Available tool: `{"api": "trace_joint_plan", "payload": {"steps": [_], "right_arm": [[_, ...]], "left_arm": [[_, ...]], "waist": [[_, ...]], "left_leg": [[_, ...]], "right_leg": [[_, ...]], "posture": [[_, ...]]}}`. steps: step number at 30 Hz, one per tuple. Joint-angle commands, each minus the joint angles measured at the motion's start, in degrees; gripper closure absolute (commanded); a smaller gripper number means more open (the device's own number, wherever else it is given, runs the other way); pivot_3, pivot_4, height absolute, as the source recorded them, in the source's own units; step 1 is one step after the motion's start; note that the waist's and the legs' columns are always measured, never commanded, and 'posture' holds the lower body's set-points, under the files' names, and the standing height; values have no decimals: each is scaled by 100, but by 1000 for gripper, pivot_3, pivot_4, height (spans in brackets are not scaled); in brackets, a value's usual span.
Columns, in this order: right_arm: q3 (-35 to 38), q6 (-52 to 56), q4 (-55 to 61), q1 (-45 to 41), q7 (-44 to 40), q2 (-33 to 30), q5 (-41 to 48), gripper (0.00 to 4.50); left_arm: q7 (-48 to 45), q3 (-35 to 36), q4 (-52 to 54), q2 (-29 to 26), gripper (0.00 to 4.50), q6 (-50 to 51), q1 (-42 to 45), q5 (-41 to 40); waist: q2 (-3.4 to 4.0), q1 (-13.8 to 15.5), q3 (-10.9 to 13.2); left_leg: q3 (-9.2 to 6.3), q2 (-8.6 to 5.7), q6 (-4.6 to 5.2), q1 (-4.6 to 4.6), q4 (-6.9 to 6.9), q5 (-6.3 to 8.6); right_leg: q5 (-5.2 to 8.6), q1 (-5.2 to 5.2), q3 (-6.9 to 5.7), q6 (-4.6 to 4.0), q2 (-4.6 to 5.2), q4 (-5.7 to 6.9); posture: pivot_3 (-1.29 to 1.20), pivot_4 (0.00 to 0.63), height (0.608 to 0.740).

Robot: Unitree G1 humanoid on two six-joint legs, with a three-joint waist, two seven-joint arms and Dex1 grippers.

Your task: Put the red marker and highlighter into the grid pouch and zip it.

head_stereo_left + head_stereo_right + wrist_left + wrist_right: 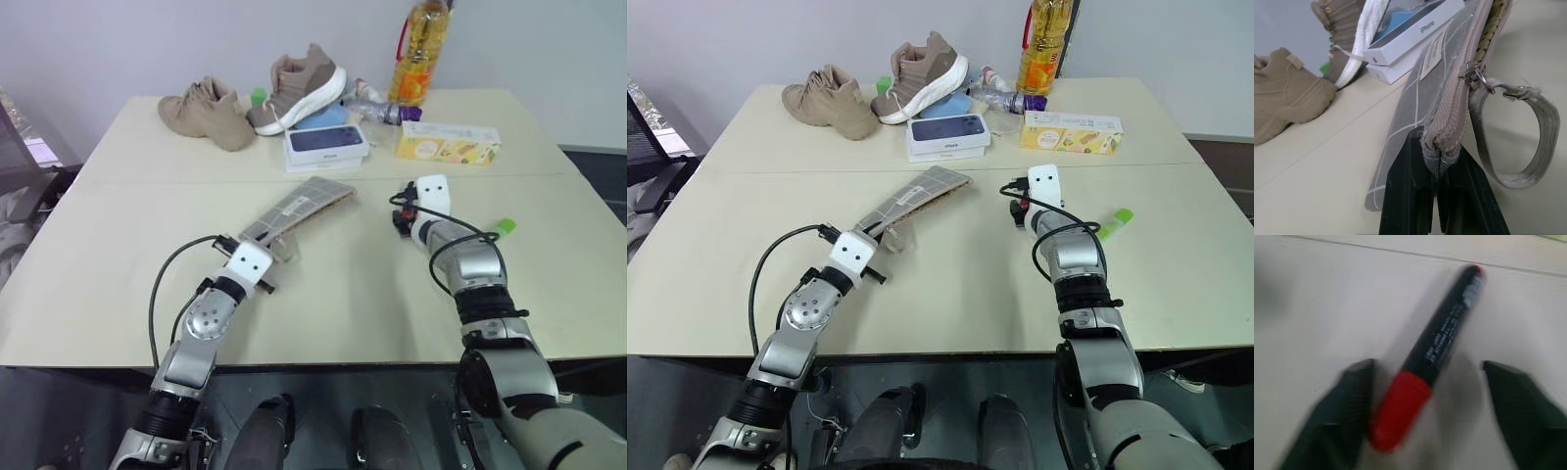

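Tabletop (323, 294): left fingers (1442, 196) clamp pouch (294, 209) corner; right fingers (1352, 406) spread around marker (1435, 352). Step: marker pickup. Next: clench, lift.

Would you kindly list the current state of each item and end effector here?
grid pouch: unzipped, one end lifted off table
left end effector: shut on grid pouch
right end effector: open around red marker
red marker: lying on table, capped
highlighter: lying on table

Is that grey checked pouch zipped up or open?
Open: the grid pouch gapes beyond its zipper pull, patterned lining showing inside.
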State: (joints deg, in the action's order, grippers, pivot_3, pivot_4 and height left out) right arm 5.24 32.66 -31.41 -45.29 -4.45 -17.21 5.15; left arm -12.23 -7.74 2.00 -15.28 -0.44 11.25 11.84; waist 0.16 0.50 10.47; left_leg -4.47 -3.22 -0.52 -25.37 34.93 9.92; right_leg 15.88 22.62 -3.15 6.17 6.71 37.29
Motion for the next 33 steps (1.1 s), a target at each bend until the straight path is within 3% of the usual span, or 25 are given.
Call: {"api": "trace_joint_plan", "payload": {"steps": [1, 3, 4, 9, 11, 17, 33], "right_arm": [[211, -168, -18, -186, 89, 60, 69, 3012], [255, -162, 7, -183, 82, 71, 100, 4050], [253, -158, 44, -171, 74, 63, 100, 4156], [-145, -309, 1035, 175, -735, -328, -10, 4149], [-467, -617, 1926, 601, -1622, -790, 24, 4149], [-586, -712, 3586, 1493, -3186, -1551, 630, 4149], [-856, -591, 4008, 1690, -3468, -1596, 494, 4149]], "left_arm": [[53, 15, 169, 21, 4500, -91, -56, 14], [48, 20, 182, 24, 4500, -89, -77, 17], [48, 23, 190, 25, 4500, -89, -86, 16], [62, 164, 187, 55, 4500, -19, -38, -119], [45, 268, 179, 90, 4500, 9, 16, -260], [-100, 373, 120, 69, 4500, -40, 119, -488], [-357, 228, 143, 7, 4500, -201, 111, -496]], "waist": [[0, -11, 0], [0, -24, 0], [0, -27, 0], [1, -27, 0], [2, -10, 1], [1, -15, 1], [0, 24, 1]], "left_leg": [[0, 0, 0, 0, 0, 0], [0, 0, 0, 0, 0, 0], [0, 0, 1, 0, 0, 0], [0, 0, 1, 0, 3, 0], [-1, 0, 1, -1, 5, 0], [-6, 4, 1, 1, 7, 0], [-9, 4, 0, -2, 16, 1]], "right_leg": [[0, 0, 0, 0, 0, 1], [0, 1, 0, 0, 0, 4], [0, 1, 0, 0, -1, 5], [0, 3, 1, 0, -1, 12], [0, 3, 0, 0, -1, 11], [2, -2, -2, 2, -3, 10], [1, -5, -1, 0, 1, -2]], "posture": [[0, 150, 738], [0, 150, 738], [0, 150, 738], [0, 150, 738], [0, 150, 738], [0, 150, 738], [0, 150, 738]]}}
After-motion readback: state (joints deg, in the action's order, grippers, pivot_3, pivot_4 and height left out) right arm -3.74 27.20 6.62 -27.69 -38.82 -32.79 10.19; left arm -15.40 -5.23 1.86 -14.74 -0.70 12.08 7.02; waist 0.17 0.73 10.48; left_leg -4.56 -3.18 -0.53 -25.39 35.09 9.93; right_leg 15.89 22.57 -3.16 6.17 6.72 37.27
